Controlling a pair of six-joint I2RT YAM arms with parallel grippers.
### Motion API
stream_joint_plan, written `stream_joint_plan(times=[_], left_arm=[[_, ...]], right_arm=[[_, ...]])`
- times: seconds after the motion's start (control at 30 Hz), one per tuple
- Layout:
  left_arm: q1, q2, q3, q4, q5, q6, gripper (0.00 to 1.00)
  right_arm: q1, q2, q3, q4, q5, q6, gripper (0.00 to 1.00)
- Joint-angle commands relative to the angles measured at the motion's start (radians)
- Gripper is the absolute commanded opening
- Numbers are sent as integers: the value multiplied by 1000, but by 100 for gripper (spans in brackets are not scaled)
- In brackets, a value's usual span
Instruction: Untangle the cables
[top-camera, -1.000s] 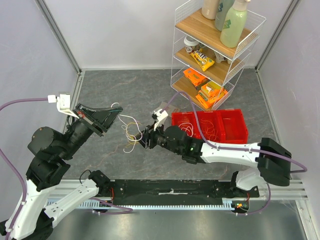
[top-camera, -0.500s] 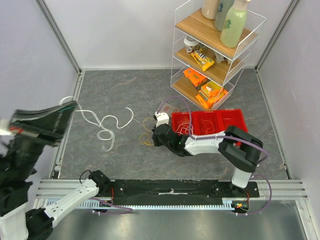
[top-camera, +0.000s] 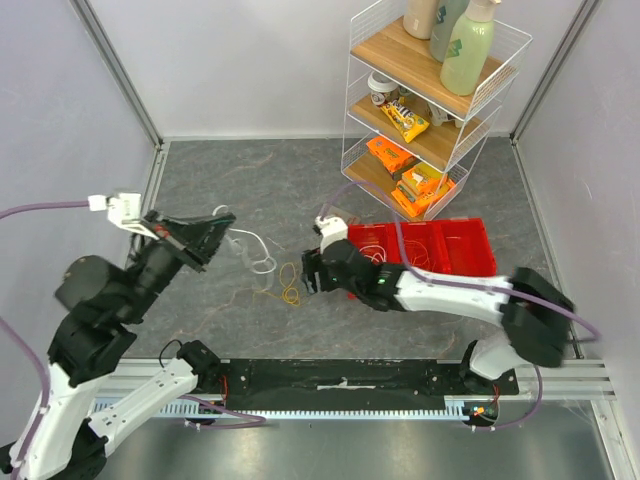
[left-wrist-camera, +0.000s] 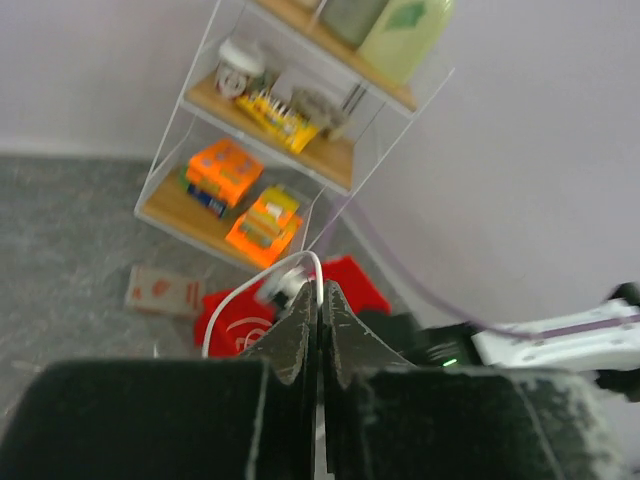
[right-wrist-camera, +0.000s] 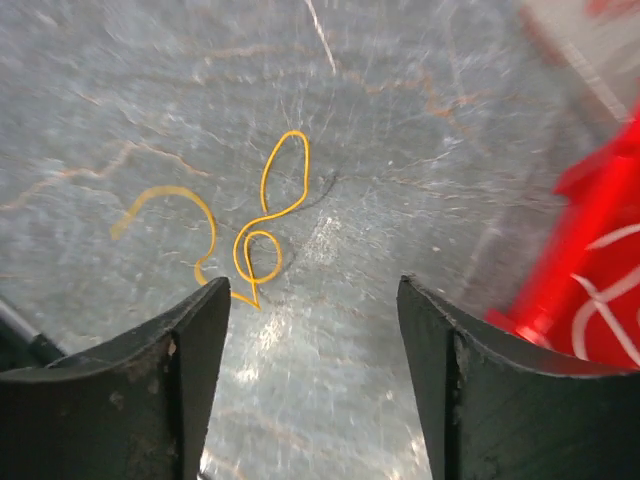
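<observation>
My left gripper (top-camera: 226, 219) is shut on a thin white cable (top-camera: 262, 262) and holds it raised at the left. The cable droops from the fingers to the table in loops. In the left wrist view the jaws (left-wrist-camera: 320, 288) are pressed together with the white cable (left-wrist-camera: 229, 304) arcing out of their tips. A yellow cable (top-camera: 288, 283) lies loose on the table, apart from the white one. My right gripper (top-camera: 306, 272) hovers just right of it, open and empty. In the right wrist view (right-wrist-camera: 312, 285) the yellow cable (right-wrist-camera: 265, 235) lies ahead of the left finger.
A red bin (top-camera: 488, 262) holding more thin cables stands right of the right gripper and shows in the right wrist view (right-wrist-camera: 590, 260). A wire shelf (top-camera: 430, 110) with bottles and snack packs stands at the back right. A small cardboard box (left-wrist-camera: 163, 290) lies before the shelf.
The left arm swung far left, dragging the white cable out of the tangle, then came back toward the middle still holding it. The yellow cable came down onto the table. The right gripper moved lower and opened wider.
</observation>
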Motion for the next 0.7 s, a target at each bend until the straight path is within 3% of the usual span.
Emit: stream_joint_plan(times=[0.0,0.13,0.3,0.37,0.53,0.67], left_arm=[[3,-34,-66,4,-7,-30,2],[3,-31,-139,-9,48,-46,2],[3,40,-200,-38,250,-24,2],[3,78,-218,-32,379,-3,2],[0,150,-295,74,704,-15,2],[-6,117,-382,207,800,-76,2]], right_arm=[[1,-282,-56,-189,62,-56,80],[1,-496,-104,-283,47,-103,88],[1,-727,-141,-135,-281,-154,98],[1,-746,-136,-64,-379,-148,98],[1,-694,-98,5,-411,-134,98],[0,-691,-118,99,-469,-105,98]])
